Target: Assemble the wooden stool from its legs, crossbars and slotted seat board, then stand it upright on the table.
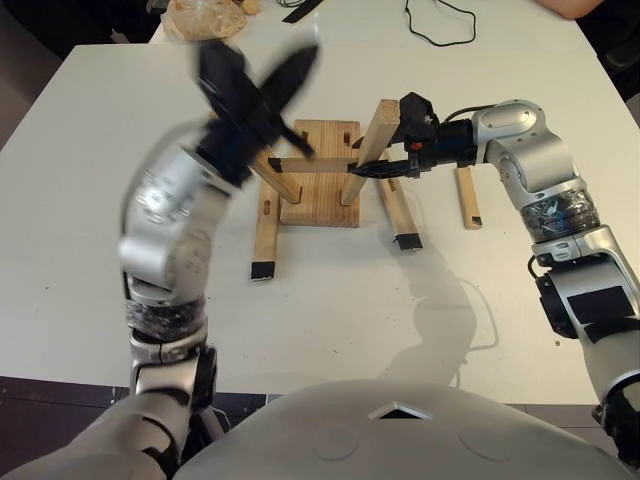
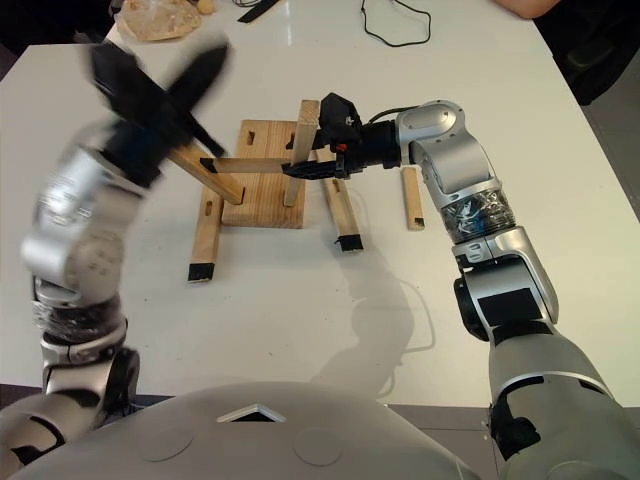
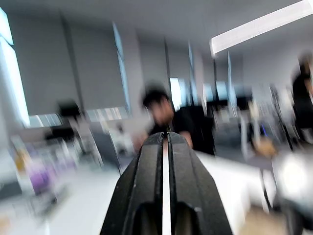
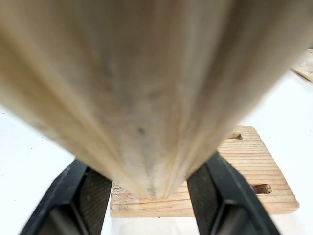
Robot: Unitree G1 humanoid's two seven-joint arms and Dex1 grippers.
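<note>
Bright, even overhead light leaves soft shadows on the table [image 1: 330,300]. A ceiling light [image 3: 259,32] glares; the left arm [image 1: 170,210] and the near leg [image 4: 146,88] are blurred.

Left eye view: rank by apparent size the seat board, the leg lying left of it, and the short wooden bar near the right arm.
1. seat board, largest.
2. leg lying left of it.
3. short wooden bar, smallest.

Right hand [image 1: 365,168] grips an upright leg [image 1: 378,125] set on the seat board [image 1: 320,207]. A crossbar [image 1: 320,163] joins it to a tilted leg [image 1: 281,183] at its 9 o'clock. The blurred left hand [image 1: 250,85] hangs above the board's 10 o'clock. Two loose legs [image 1: 265,235] and a crossbar lie on the table [image 1: 100,200] at the board's 7, 4 and 3 o'clock.
</note>
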